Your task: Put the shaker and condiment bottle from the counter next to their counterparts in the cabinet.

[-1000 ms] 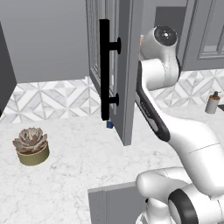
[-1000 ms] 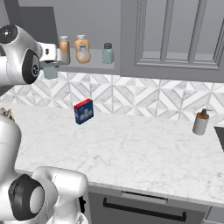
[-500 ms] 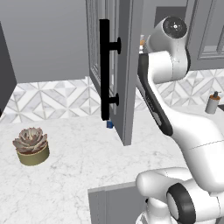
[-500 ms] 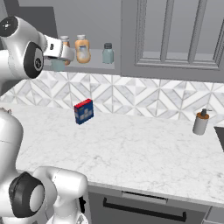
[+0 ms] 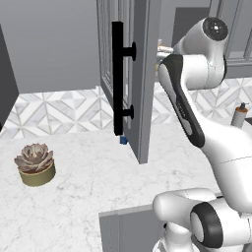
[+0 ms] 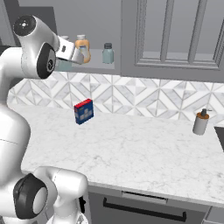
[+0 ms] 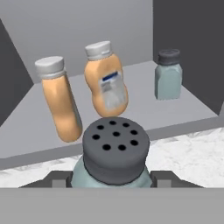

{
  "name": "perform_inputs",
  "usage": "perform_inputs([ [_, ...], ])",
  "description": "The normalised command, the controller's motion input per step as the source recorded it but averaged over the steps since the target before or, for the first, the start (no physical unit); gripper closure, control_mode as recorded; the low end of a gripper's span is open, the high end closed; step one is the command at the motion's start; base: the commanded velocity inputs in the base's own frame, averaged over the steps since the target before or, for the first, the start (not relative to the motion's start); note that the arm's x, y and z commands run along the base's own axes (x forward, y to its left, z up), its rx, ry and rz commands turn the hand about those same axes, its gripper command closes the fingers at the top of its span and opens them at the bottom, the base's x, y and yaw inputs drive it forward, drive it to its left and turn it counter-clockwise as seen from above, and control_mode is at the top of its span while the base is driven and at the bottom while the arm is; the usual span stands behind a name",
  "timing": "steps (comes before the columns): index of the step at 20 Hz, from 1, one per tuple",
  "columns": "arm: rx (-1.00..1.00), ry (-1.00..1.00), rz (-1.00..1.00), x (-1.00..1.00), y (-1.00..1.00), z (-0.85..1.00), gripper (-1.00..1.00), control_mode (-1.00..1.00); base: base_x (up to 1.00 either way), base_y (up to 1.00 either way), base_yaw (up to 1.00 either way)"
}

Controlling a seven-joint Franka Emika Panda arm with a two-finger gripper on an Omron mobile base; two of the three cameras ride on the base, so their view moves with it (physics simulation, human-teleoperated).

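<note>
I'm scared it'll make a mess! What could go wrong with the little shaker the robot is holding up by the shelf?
The shaker in the gripper could bump the squat orange bottle or the slim orange bottle right ahead and tip them. It could also catch the shelf edge going in.
</note>
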Motion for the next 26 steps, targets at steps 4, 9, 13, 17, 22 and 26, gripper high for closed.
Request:
perform_inputs([
  [4,-0.08,0.14,0.0,0.18,0.0,0.28,1.0,-1.0,0.0,0.0,0.0],
  [9,-0.1,0.05,0.0,-0.01,-0.04,0.07,1.0,-1.0,0.0,0.0,0.0],
  [13,0.0,-0.07,0.0,-0.39,-0.42,0.0,1.0,-1.0,0.0,0.0,0.0],
  [17,0.03,-0.06,0.0,-0.16,-0.31,0.0,1.0,-1.0,0.0,0.0,0.0],
  [22,0.0,-0.08,0.0,0.0,-0.1,0.0,1.0,-1.0,0.0,0.0,0.0],
  [26,0.0,-0.08,0.0,0.0,-0.04,0.0,1.0,-1.0,0.0,0.0,0.0],
])
